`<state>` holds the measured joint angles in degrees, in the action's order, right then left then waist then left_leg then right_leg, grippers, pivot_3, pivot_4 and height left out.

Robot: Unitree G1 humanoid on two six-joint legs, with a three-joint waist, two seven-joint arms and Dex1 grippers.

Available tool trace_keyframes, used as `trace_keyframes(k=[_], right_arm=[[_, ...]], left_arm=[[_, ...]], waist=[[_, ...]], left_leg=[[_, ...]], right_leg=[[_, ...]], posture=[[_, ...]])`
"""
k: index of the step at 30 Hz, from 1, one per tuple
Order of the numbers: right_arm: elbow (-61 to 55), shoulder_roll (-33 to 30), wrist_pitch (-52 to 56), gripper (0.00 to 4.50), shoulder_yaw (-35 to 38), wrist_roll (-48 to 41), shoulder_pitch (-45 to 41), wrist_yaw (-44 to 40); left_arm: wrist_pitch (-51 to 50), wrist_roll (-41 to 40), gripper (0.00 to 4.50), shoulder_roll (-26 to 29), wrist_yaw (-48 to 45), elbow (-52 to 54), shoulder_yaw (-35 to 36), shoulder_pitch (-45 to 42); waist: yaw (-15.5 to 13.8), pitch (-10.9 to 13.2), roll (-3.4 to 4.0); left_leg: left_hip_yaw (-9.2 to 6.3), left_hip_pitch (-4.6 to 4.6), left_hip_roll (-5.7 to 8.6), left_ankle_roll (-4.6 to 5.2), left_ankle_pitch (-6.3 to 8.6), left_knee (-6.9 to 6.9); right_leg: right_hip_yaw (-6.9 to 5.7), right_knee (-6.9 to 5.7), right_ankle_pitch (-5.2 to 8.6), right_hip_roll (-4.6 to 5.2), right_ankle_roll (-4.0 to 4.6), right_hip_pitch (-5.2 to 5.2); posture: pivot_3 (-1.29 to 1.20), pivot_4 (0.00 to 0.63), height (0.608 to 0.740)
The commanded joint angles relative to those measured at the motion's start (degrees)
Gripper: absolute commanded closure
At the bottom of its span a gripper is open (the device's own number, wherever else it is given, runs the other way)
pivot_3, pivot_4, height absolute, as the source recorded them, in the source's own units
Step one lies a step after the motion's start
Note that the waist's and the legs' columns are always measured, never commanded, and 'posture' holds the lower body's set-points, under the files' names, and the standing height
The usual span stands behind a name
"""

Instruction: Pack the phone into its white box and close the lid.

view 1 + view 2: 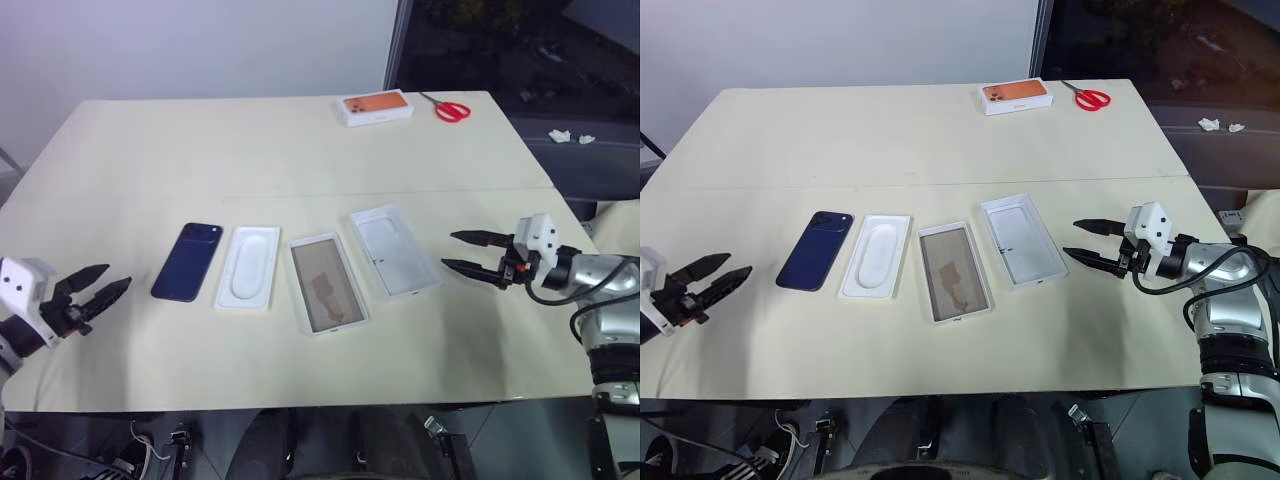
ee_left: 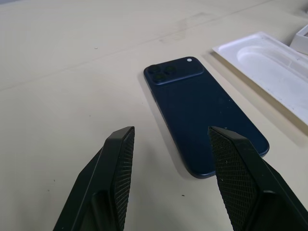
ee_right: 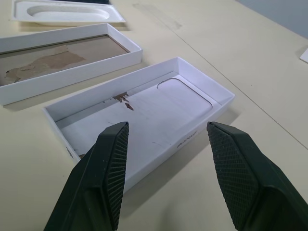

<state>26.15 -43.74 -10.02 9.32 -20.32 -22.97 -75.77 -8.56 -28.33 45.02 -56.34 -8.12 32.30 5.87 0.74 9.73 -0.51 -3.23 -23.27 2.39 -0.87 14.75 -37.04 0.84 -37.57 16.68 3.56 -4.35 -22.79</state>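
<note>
table (image 1: 280, 150): cream top, everything laid out in a row near my edge
lid (image 1: 394, 250): inside up, plain white, at 3 o'clock of the box, small gap between them
box (image 1: 327, 282): open, brown floor showing, empty, centre of the row
insert (image 1: 249, 266): loose white moulded tray, between box and phone, at 9 o'clock of the box
phone (image 1: 189, 261): dark blue, back up, camera cluster at its far end, flat on the table, just beside the insert at its 9 o'clock
orange box (image 1: 377, 107): far edge, 12 o'clock, well apart, not mine to touch
scissors (image 1: 446, 107): red, beside the orange box at 3 o'clock
my left pincer (image 1: 94, 293): fingers apart, holding nothing, near the phone at its 8 o'clock, aimed at it
my right pincer (image 1: 478, 254): fingers apart, holding nothing, at 3 o'clock of the lid, aimed at it
handling guess: phone stiff, dense, glossy so likely slippery, lies flat, hard to get under; take the long edges mid-length, keep off the camera bump. Lid light, thin card, crushes easily; pinch one wall gently.
</note>
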Motion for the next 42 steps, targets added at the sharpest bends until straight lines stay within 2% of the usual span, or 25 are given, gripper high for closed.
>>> trace_keyframes(k=[1, 9, 12, 16, 18, 21, 24, 28, 31, 42], right_arm=[[-1.0, 0.0, -0.2, 1.77, 0.2, -0.3, -0.5, 0.1], [-1.8, 0.1, 0.4, 1.77, -0.2, -0.3, -0.6, 0.2], [-5.4, 0.0, 1.8, 1.77, -1.4, -0.3, -1.7, 0.7], [-12.4, 1.1, 8.4, 1.77, -5.3, 0.5, -5.6, 3.5], [-16.6, 2.4, 7.9, 1.77, -8.6, 3.6, -6.8, 5.3], [-21.2, 4.6, 11.3, 1.77, -10.9, 3.7, -7.9, 7.6], [-23.5, 5.9, 12.3, 1.77, -12.8, 5.0, -8.6, 9.2], [-24.7, 8.2, 11.5, 1.77, -18.5, 10.3, -9.6, 10.9], [-23.6, 8.9, 13.1, 1.77, -19.4, 11.2, -9.6, 11.8], [-24.9, 9.8, 17.1, 1.77, -20.4, 10.8, -9.1, 12.1]], left_arm=[[-0.3, -1.5, 1.96, 0.6, -0.1, 1.4, 1.3, -0.8], [-4.9, -3.6, 1.96, 0.8, 0.1, 3.7, 0.8, -1.5], [-14.1, -6.8, 1.96, 2.8, 0.9, 6.8, -0.1, -2.3], [-25.2, -9.3, 1.96, 3.0, 7.2, 12.7, -2.8, -6.5], [-29.4, -9.8, 1.96, 1.1, 11.1, 14.8, -5.0, -8.7], [-35.9, -12.9, 1.96, -1.6, 15.1, 18.2, -6.5, -10.3], [-40.0, -15.2, 1.96, -3.9, 18.4, 20.3, -6.6, -11.6], [-45.2, -14.7, 1.96, -8.3, 26.2, 22.9, -10.2, -13.1], [-45.8, -13.0, 1.96, -9.2, 28.1, 22.3, -11.4, -13.4], [-48.6, -16.7, 1.96, -14.9, 31.4, 19.7, -9.9, -16.2]], waist=[[0.0, 0.0, 0.00], [0.0, 0.0, 0.00], [0.0, 0.0, 0.00], [0.1, 0.0, 0.02], [0.1, 0.0, 0.02], [0.0, 0.0, 0.00], [0.0, 0.0, -0.04], [-0.1, 0.0, -0.05], [-0.1, 0.0, -0.08], [-0.1, 0.0, -0.08]], left_leg=[[0.00, 0.00, 0.00, 0.00, 0.00, 0.00], [0.00, 0.00, 0.00, 0.00, 0.00, 0.00], [0.00, 0.00, 0.00, 0.00, 0.00, 0.00], [-0.01, 0.00, 0.00, 0.00, 0.00, -0.02], [-0.01, 0.00, 0.00, 0.00, 0.00, -0.02], [-0.01, -0.03, 0.00, -0.01, 0.00, 0.00], [-0.01, -0.13, 0.03, -0.01, -0.01, -0.07], [-0.01, -0.08, 0.04, -0.06, -0.03, -0.15], [-0.01, -0.09, 0.05, -0.07, -0.04, -0.14], [0.00, -0.13, 0.08, -0.12, -0.08, -0.14]], right_leg=[[0.00, 0.00, 0.00, 0.00, 0.00, 0.00], [0.00, 0.00, 0.00, 0.00, 0.00, 0.00], [0.00, 0.00, 0.00, 0.00, 0.00, 0.00], [0.00, -0.05, 0.00, -0.01, -0.01, -0.02], [0.00, -0.05, 0.00, -0.01, -0.01, -0.03], [0.00, -0.06, -0.01, -0.04, -0.02, -0.08], [0.01, -0.08, -0.01, -0.03, -0.03, -0.17], [0.02, -0.25, -0.01, -0.03, -0.03, -0.16], [0.02, -0.31, -0.01, -0.05, -0.02, -0.22], [0.05, -0.36, -0.01, -0.05, -0.02, -0.30]], posture=[[0.00, 0.150, 0.740], [0.00, 0.150, 0.740], [0.00, 0.150, 0.740], [0.00, 0.150, 0.740], [0.00, 0.150, 0.740], [0.00, 0.150, 0.740], [0.00, 0.150, 0.740], [0.00, 0.150, 0.740], [0.00, 0.150, 0.740], [0.00, 0.150, 0.740]])
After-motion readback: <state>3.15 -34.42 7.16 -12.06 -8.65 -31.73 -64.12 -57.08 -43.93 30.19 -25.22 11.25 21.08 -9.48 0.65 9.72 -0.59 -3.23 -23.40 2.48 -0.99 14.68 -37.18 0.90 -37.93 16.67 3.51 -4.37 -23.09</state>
